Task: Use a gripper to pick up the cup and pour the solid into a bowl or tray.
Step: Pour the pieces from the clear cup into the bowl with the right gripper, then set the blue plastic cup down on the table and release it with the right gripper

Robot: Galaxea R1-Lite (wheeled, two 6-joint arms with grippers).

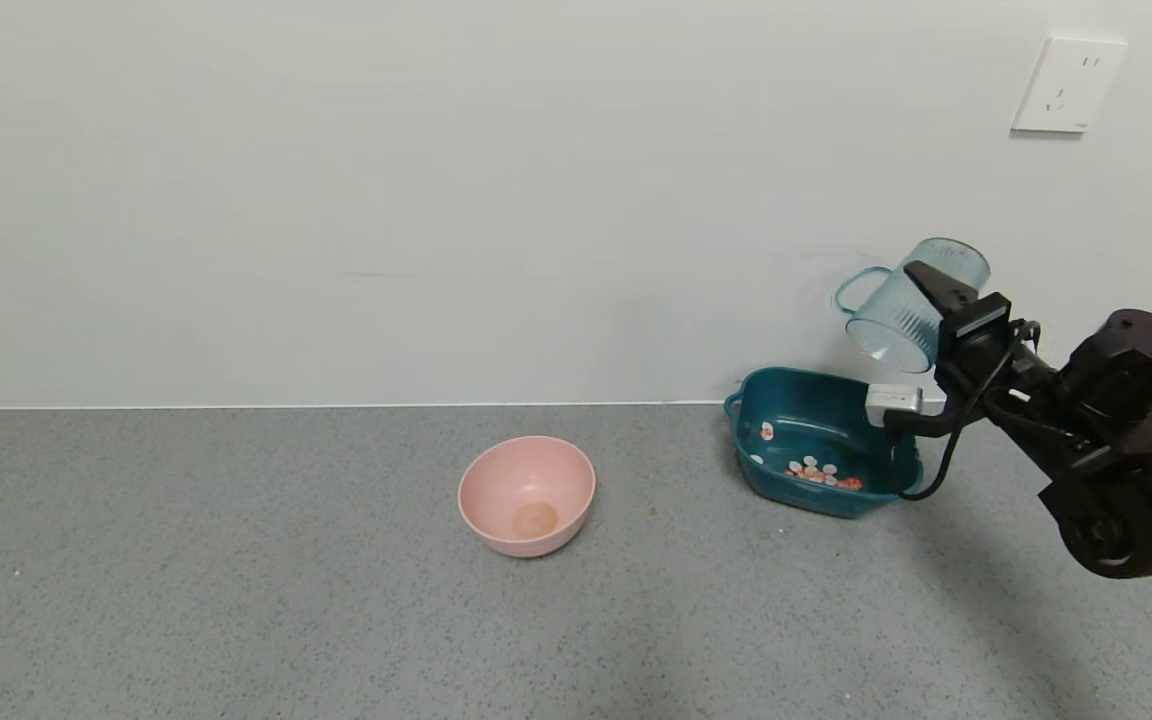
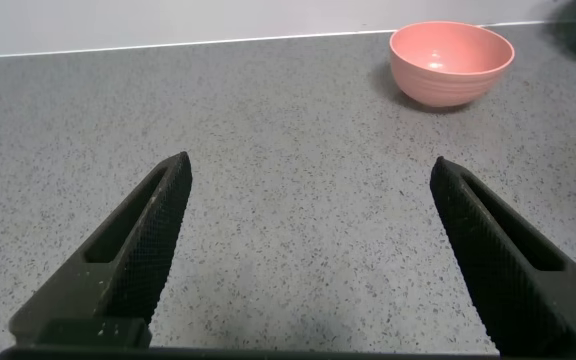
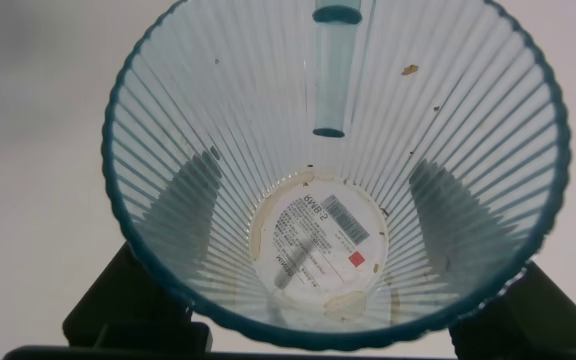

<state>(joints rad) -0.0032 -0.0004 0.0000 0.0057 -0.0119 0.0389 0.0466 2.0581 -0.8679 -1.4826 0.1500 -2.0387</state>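
Plain white wall (image 1: pixel 436 200) meets a grey speckled counter (image 1: pixel 236 600) along a straight pale seam, a white wall socket (image 1: pixel 1068 85) sits high at the right, and the lighting is even with soft shadows on the counter.

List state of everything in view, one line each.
cup: held in the air above the teal tub, tipped with its mouth down, empty inside
right gripper: shut on the cup
solid: lying in the tub
teal tub: upright on the counter, holding the pieces
pink bowl: upright on the counter, no pieces in it
left gripper: open, empty, well above the counter
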